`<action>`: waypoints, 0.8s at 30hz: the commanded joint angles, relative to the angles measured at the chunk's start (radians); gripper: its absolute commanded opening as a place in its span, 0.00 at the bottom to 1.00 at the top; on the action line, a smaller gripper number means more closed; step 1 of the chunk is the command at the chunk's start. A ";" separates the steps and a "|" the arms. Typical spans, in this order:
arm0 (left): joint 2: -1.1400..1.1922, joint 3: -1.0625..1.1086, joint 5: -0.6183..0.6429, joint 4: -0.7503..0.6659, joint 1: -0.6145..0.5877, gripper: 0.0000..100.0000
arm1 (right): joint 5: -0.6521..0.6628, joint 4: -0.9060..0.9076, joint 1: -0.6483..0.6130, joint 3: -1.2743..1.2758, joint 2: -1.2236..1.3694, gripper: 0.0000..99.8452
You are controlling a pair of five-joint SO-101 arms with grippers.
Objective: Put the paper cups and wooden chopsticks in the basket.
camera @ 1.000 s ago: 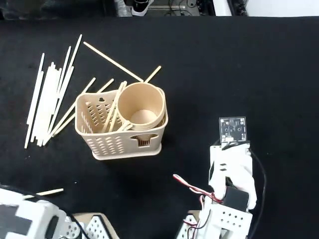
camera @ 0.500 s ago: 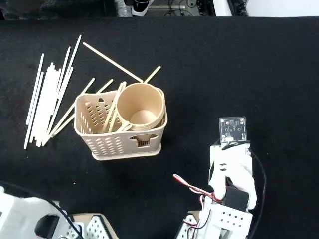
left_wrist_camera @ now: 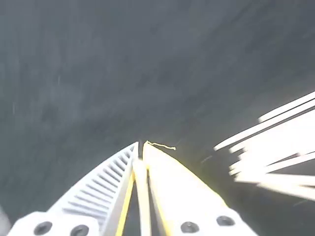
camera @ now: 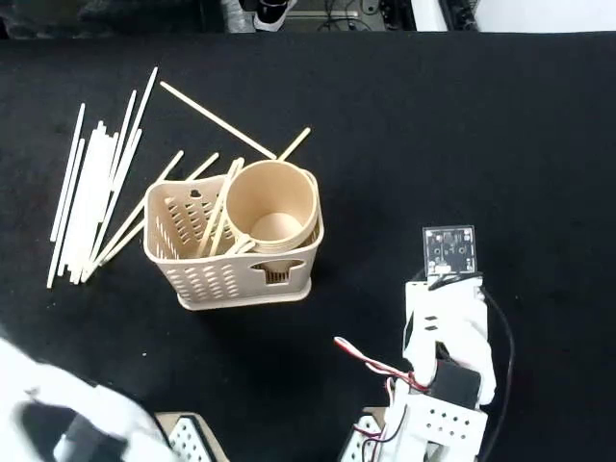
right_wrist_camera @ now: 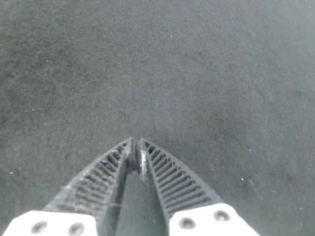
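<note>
Pincers clamped, both of them: left pincer (left_wrist_camera: 140, 147) grips a chopstick (left_wrist_camera: 140, 179) (loose sticks (left_wrist_camera: 278, 145) lie just ahead), right pincer (right_wrist_camera: 135, 146) pinches nothing over black table (right_wrist_camera: 197, 59).

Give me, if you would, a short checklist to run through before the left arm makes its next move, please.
1. Grip: ok. The left gripper is shut on a chopstick.
2. Basket upright with its top open: ok.
3. Room inside: ok. The cup fills one side, and the other holds a few sticks with space left.
4. Right gripper out of the way: ok. It is shut over bare table.
5. All sticks collected: not ok. The loose chopsticks lie beside the basket.
</note>
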 commanded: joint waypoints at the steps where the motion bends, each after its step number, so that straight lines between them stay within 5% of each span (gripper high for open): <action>1: -0.479 -0.025 0.160 -0.110 0.166 0.03 | 0.008 0.003 -0.012 -0.002 -0.041 0.01; 11: -0.979 0.254 0.258 -0.681 0.693 0.03 | 0.008 0.003 -0.012 -0.002 -0.041 0.01; 18: -0.957 0.357 0.193 -0.356 0.444 0.04 | 0.008 0.005 -0.011 -0.002 -0.041 0.01; 24: -0.753 0.558 0.193 -0.351 0.191 0.17 | 0.008 0.005 -0.011 -0.002 -0.041 0.01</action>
